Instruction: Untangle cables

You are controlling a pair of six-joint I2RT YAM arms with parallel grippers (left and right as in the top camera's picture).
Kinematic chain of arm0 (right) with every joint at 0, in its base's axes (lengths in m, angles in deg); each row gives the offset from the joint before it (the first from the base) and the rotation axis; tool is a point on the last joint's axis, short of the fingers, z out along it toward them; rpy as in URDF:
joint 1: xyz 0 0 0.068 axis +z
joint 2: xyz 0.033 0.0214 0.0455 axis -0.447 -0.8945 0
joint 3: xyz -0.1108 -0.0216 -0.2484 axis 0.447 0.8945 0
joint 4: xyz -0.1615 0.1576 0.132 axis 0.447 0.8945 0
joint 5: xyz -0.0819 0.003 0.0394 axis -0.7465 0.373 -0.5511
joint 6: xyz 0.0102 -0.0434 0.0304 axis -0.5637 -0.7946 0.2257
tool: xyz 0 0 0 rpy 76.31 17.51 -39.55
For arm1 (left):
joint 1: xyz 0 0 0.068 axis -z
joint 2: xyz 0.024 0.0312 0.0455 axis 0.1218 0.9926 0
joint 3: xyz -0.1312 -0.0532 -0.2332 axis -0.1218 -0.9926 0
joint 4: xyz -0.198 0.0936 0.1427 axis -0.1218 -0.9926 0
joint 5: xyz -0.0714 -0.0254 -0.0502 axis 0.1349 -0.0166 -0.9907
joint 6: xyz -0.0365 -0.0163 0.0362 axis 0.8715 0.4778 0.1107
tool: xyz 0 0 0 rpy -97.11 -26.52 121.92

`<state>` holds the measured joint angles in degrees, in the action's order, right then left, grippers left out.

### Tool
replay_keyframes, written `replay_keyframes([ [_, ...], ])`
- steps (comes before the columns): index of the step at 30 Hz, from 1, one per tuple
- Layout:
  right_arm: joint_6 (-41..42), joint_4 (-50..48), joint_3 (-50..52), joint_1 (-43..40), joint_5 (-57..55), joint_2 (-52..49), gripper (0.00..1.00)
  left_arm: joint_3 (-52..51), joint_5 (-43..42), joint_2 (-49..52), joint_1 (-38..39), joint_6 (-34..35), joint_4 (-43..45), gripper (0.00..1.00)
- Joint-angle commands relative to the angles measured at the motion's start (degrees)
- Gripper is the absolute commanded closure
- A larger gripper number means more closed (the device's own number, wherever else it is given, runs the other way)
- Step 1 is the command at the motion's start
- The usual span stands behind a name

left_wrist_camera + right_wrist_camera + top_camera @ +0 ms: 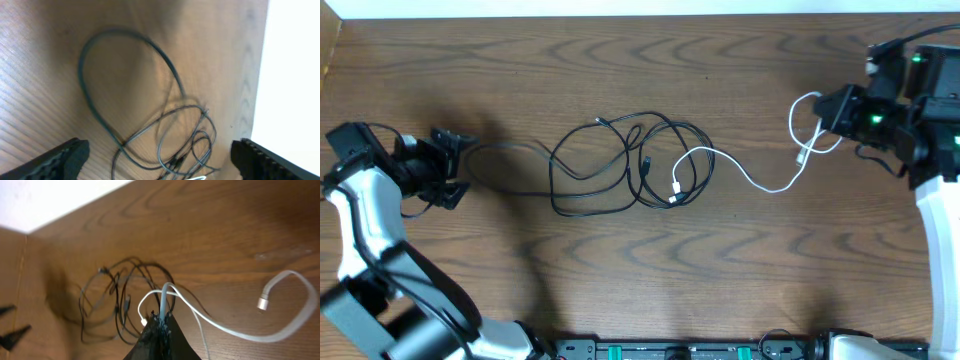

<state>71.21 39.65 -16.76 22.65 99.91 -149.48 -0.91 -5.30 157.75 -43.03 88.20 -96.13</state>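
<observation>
The left end effector (463,165) is released, its fingers wide apart and holding nothing, at the left end of the black cables (645,165). The right end effector (828,110) is clenched on the white cable (765,188), which runs left across the surface (740,290) into the black tangle at its middle.
</observation>
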Motion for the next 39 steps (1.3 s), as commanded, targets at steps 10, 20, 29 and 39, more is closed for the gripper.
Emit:
replay_keyframes([
  [10, -5.35, -0.09, -0.11, 4.57, 0.92, -1.95, 0.99, 0.79, 4.15, -10.08, 19.21, -1.88, -0.81, 0.79],
  [20, -5.57, 0.59, -0.07, 5.51, 0.92, -2.1, 0.99, 0.59, 22.29, -5.79, 40.33, -0.94, -0.26, 0.93],
  [29, -7.3, 2.93, 0.79, 6.38, 0.87, -2.1, 0.99, 0.57, 29.9, -1.01, 53.55, -0.57, 6.25, 0.92],
  [39, -8.81, 3.63, 1.25, 7.02, 0.87, -2.12, 0.99, 0.57, 29.92, 7.02, 58.03, 1.49, 17.75, 0.45],
])
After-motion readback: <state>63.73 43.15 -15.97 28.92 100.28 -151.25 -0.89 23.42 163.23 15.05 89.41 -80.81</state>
